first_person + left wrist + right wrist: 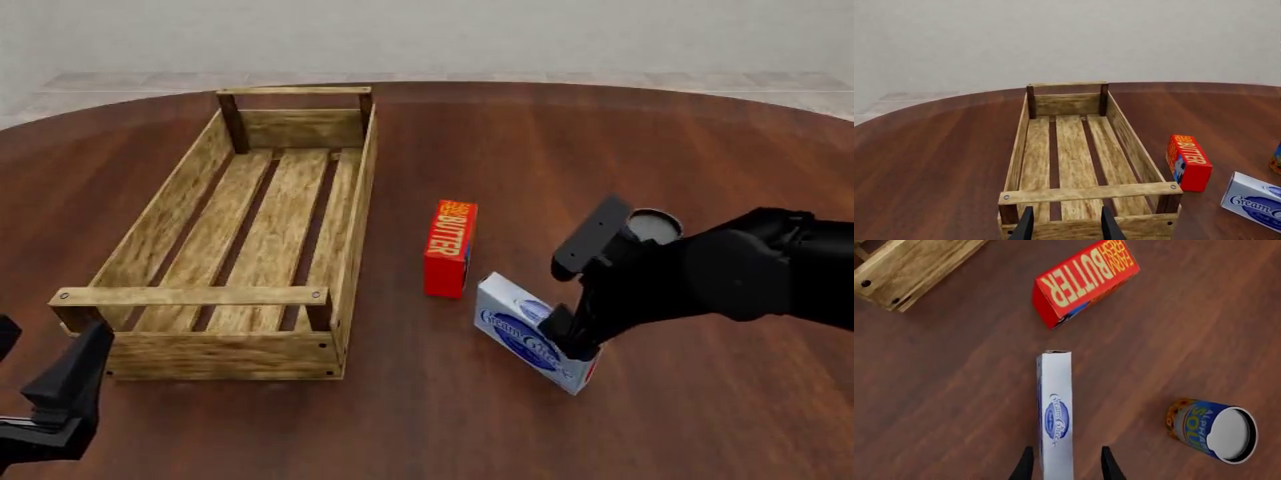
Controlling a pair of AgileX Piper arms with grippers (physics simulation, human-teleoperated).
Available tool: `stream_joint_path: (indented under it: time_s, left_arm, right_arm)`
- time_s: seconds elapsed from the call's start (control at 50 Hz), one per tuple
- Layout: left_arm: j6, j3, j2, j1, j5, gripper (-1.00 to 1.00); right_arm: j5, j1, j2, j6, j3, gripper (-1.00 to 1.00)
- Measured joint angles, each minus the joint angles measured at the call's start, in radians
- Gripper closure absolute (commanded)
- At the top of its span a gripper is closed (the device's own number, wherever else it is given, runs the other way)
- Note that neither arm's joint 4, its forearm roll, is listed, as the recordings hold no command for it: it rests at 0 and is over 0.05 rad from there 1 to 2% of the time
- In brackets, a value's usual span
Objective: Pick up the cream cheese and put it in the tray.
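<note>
while the cream cheese (531, 333) lies on the table just beside the butter box (450, 248), the right gripper (1064, 462) straddles it, jaws spread, not yet pinching; lift and transfer to the tray (350, 245) remain.

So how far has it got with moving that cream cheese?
Early. Nothing is in the tray yet. The right gripper has its fingers open on either side of the cream cheese, which stands on the table beside the butter, not visibly clamped. Closing, lifting and carrying it to the tray remain. The left gripper is open near the tray's end.
</note>
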Motion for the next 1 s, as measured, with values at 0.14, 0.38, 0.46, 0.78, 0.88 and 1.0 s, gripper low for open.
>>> stream_joint_path:
  time_s: [0.14,0.38,0.46,0.78,0.88,1.0]
  left_arm:
    - [0.001,0.000,0.002,-0.002,-0.001,-1.00]
    - [0.003,0.001,0.008,-0.005,-0.006,-1.00]
    - [0.004,0.001,0.008,-0.006,-0.005,-1.00]
    - [0.006,0.001,0.010,-0.010,-0.005,-1.00]
    - [0.007,0.001,0.010,-0.011,-0.005,-1.00]
    - [0.007,0.001,0.009,-0.012,-0.003,-1.00]
  right_arm:
    - [-0.022,0.004,0.012,-0.002,0.029,-1.00]
    - [-0.060,0.013,0.034,0.002,0.074,-1.00]
    - [-0.079,0.017,0.045,0.006,0.092,-1.00]
    - [-0.124,-0.027,0.075,-0.041,0.123,-1.00]
    - [-0.132,-0.035,0.081,-0.051,0.129,-1.00]
    - [-0.149,-0.038,0.092,-0.056,0.139,-1.00]
